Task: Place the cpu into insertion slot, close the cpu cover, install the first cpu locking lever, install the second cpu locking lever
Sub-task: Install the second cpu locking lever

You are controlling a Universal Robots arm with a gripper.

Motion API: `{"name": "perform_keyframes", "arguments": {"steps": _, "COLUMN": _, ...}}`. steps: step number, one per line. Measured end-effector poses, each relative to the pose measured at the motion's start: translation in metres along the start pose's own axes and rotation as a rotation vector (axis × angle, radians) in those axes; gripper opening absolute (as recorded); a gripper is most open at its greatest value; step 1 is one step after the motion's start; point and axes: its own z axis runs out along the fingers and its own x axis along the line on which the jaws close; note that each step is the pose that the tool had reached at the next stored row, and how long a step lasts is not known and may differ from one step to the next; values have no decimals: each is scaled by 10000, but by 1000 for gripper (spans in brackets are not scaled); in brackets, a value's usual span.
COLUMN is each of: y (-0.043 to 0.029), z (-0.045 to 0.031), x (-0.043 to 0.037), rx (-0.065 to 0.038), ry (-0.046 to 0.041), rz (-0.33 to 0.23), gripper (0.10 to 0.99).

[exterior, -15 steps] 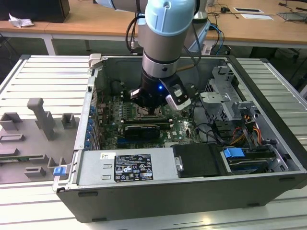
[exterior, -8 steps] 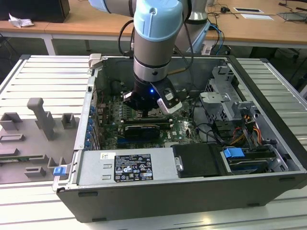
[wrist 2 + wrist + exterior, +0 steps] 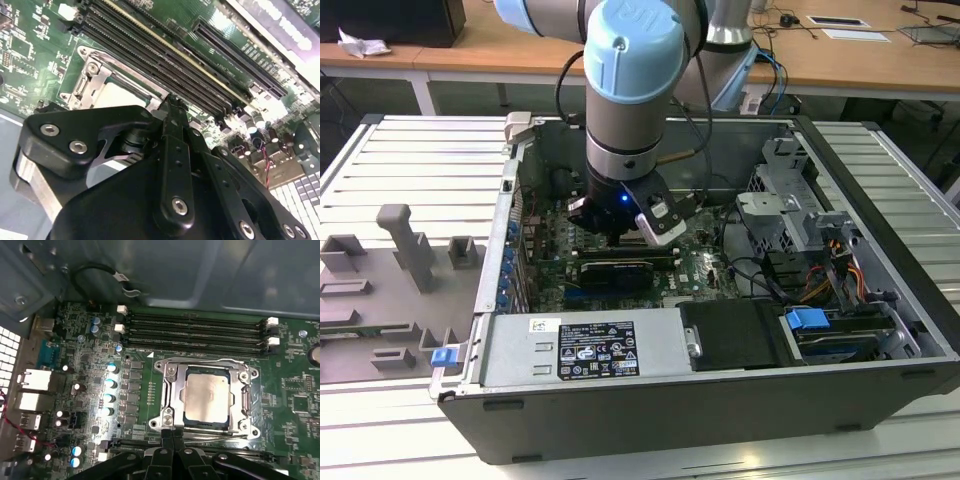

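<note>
Your gripper sits low inside open computer case, fingers pressed together, nothing between them, tips at socket's edge. In first wrist view, cpu lies flat in socket, just ahead of fingertips, pale top showing through window of cpu cover, which is down around it. Thin locking lever runs along socket's near edge, crosswise to fingers, touching or just beside tips. Memory slots flank socket beyond; motherboard crowded, room tight.

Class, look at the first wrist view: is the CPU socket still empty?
No: the cpu already lies in the socket, its pale metal top showing through the cpu cover window.
</note>
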Motion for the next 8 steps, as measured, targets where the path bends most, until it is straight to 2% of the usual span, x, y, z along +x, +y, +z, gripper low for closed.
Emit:
{"name": "perform_keyframes", "arguments": {"steps": 3, "y": -12, "z": 41, "x": 4, "rx": -45, "ry": -3, "rz": -1, "gripper": 106}}
{"name": "perform_keyframes", "arguments": {"steps": 6, "y": -37, "z": 46, "x": 18, "rx": -300, "ry": -25, "rz": -6, "gripper": 106}}
{"name": "perform_keyframes", "arguments": {"steps": 7, "y": -58, "z": 48, "x": 31, "rx": -432, "ry": -38, "rz": -7, "gripper": 106}}
{"name": "perform_keyframes", "arguments": {"steps": 8, "y": -74, "z": 54, "x": 61, "rx": -510, "ry": -44, "rz": -9, "gripper": 106}}
